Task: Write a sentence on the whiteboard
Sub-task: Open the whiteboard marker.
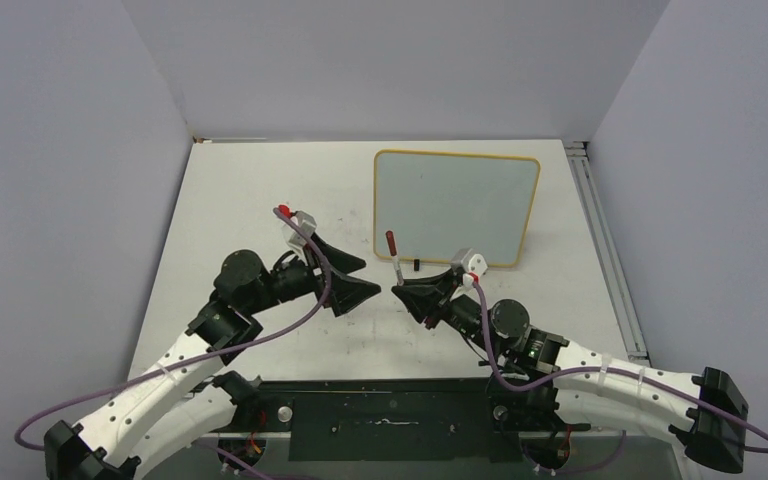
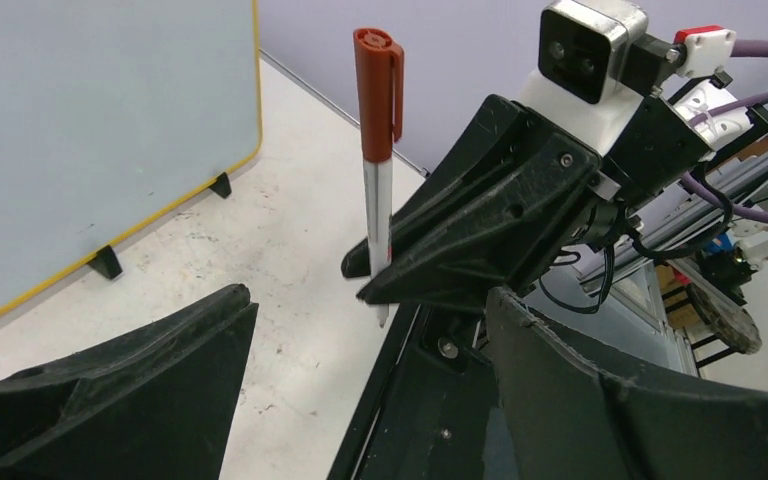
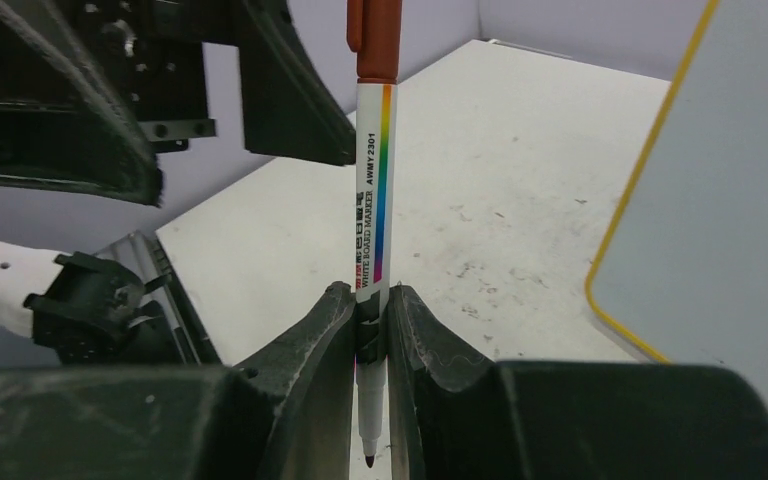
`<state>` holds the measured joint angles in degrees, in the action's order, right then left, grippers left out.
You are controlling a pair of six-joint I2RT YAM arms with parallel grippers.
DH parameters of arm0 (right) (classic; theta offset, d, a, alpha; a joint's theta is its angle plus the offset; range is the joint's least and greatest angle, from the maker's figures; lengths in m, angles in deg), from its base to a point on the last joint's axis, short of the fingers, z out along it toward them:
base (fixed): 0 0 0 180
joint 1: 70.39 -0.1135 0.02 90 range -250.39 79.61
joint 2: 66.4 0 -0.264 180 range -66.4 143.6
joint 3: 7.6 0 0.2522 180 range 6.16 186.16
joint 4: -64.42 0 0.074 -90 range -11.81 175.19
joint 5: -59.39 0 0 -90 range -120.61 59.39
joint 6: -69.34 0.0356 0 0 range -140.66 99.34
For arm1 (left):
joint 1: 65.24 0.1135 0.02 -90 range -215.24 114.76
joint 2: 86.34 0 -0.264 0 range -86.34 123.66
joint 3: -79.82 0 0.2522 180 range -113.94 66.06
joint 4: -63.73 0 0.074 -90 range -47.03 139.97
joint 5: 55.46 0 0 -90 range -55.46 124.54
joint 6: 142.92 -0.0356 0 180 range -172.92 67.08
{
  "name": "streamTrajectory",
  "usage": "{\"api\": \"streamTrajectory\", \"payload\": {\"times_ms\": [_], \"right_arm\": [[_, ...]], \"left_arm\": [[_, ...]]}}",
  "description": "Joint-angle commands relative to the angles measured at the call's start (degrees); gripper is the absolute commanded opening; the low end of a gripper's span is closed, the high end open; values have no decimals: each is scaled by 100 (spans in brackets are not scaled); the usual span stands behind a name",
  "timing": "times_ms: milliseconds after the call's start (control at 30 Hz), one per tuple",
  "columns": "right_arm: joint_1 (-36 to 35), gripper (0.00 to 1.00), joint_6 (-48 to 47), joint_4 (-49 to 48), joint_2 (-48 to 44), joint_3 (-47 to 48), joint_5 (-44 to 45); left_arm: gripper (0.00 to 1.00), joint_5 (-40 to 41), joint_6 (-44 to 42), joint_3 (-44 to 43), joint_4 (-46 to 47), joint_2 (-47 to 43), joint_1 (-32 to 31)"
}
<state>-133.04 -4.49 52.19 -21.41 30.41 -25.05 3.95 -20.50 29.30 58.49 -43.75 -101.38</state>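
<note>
Right gripper [image 1: 400,290] is clamped tight on the marker [image 3: 375,180], pinching the barrel low, close to the nib [image 3: 368,460]. Marker stands about vertical, with the bare nib down and the red cap [image 2: 377,90] up. Can't tell its height over the table [image 1: 260,200]. Left gripper [image 1: 370,277] is wide open and empty. It sits just left of the marker, jaws facing it, not touching.

Board [image 1: 457,205] stands on its feet [image 2: 105,262] at far right of the table, face toward the arms. Face is blank in all views, no sentence on it yet.

Key relation: board lies far and slightly right of the right gripper, near but apart, with its near-left corner closest. Right arm is nearer and has the marker, but my read is that the left gripper takes it next. Left is empty.

Catch: marker axis runs up-down with the nib toward the table, while the board face is roughly upright. I'd say the wrist must pitch so the nib points far, at the face, then reach for the board's upper left.

Risks: a grip near the nib would leave the fingers little clearance from the face. Board on small feet may slide or tip under push.
</note>
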Motion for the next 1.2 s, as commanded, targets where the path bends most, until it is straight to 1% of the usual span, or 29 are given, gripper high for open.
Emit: {"api": "streamTrajectory", "payload": {"times_ms": [0,67,167,233,533,600,667,767,833,900,933,967,1000,1033,1067,1100,1167], "right_arm": [[26,6,485,-837,181,68,-832],[25,6,529,-835,211,88,-883],[25,6,567,-854,222,58,-886],[25,6,590,-894,236,34,-899],[25,7,594,-902,360,83,-941],[25,7,581,-812,380,117,-887],[25,8,594,-724,381,156,-851],[25,11,630,-610,354,188,-794],[25,16,658,-383,330,264,-713],[25,24,687,-92,290,355,-645],[25,30,710,102,272,413,-610],[25,39,732,312,240,493,-579],[25,43,743,525,204,571,-575],[25,50,746,756,177,659,-495],[25,55,750,961,136,733,-401],[25,59,742,1139,99,799,-347],[25,65,737,1374,28,879,-328]], "left_arm": [[81,505,374,24,1277,399,-392],[78,531,414,13,1479,533,-536],[71,667,396,-14,1509,575,-678],[64,706,393,-11,1501,575,-692],[47,638,409,-132,1447,815,-851],[38,624,377,-166,1446,845,-891],[25,631,347,-180,1424,852,-925],[10,647,278,-192,1325,848,-949],[0,615,181,-206,1231,848,-964],[0,531,31,-264,1106,841,-975],[0,426,-83,-314,1030,839,-982],[0,303,-197,-395,905,843,-983],[0,160,-367,-511,698,870,-983],[0,52,-563,-682,396,911,-983],[0,-84,-766,-863,33,976,-976],[0,-185,-965,-1023,-401,1039,-982],[0,-358,-1257,-1248,-803,1126,-980]]}}
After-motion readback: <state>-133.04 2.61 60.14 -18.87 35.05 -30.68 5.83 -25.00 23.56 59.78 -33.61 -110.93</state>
